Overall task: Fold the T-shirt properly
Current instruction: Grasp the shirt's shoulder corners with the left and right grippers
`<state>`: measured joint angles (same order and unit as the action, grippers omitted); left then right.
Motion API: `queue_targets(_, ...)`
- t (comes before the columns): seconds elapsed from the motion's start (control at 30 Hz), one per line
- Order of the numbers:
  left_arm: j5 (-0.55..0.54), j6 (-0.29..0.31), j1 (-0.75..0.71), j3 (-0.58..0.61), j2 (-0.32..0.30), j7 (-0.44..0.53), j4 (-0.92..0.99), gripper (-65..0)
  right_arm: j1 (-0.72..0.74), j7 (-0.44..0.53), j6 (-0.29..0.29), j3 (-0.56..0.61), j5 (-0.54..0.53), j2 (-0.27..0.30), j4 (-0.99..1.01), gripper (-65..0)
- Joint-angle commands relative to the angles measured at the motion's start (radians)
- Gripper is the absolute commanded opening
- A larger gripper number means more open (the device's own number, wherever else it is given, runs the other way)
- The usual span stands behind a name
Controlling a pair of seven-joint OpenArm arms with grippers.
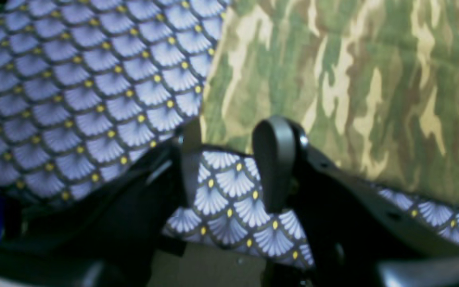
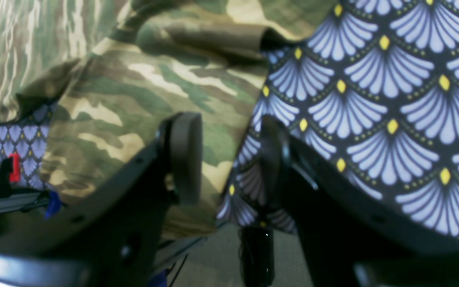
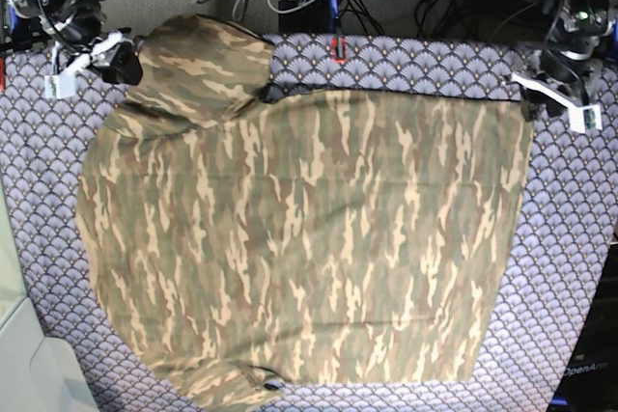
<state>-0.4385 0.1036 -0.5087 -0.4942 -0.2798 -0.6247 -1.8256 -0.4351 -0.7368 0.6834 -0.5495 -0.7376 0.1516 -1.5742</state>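
T-shirt (image 3: 299,238): spread flat on the tablecloth (image 3: 570,238), ready for folding. Left pincer (image 1: 233,159): jaws apart at the hem corner, gripping nothing. Right pincer (image 2: 229,159): jaws apart astride the sleeve edge, unclamped.

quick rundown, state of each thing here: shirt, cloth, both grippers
T-shirt: spread flat, unfolded; far sleeve bunched at the table's edge
tablecloth: spread under the shirt
left gripper: jaws apart at the shirt's corner, shirt and tablecloth seen between them
right gripper: jaws apart astride the sleeve edge

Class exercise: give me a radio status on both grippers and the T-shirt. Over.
Left gripper open at hem corner. Right gripper open at sleeve. T-shirt flat, unfolded on tablecloth. No obstruction.
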Motion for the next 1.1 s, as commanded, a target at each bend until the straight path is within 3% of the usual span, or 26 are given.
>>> queue_targets(0.0,-0.003,0.005,0.000,-0.008,-0.014,0.021,-0.001,-40.2,0.000,0.020,0.015,-0.005,-0.017,0.010,-0.013,-39.4)
queue_targets(0.47,-0.003,0.008,0.000,-0.010,-0.016,0.022,0.022,-40.2,0.046,0.018,0.015,-0.002,-0.017,0.012,0.133,-39.4)
queue_targets(0.73,-0.003,0.008,0.000,-0.044,-0.014,0.022,0.020,-40.2,0.038,0.023,0.015,0.127,-0.017,0.010,0.131,-40.0)
queue_targets(0.9,-0.003,0.008,0.000,-0.067,-0.014,0.022,0.020,-40.2,0.032,0.020,0.015,0.133,-0.017,-0.007,0.131,-40.1)
queue_targets(1.0,-0.003,0.008,0.002,-0.067,-0.014,0.022,0.022,-40.2,0.015,0.026,0.015,0.133,-0.017,-0.007,0.131,-44.0)
queue_targets(1.07,-0.003,0.008,0.012,-0.062,-0.011,0.022,0.022,-40.2,0.011,0.026,0.015,0.133,-0.017,-0.007,0.131,-50.6)
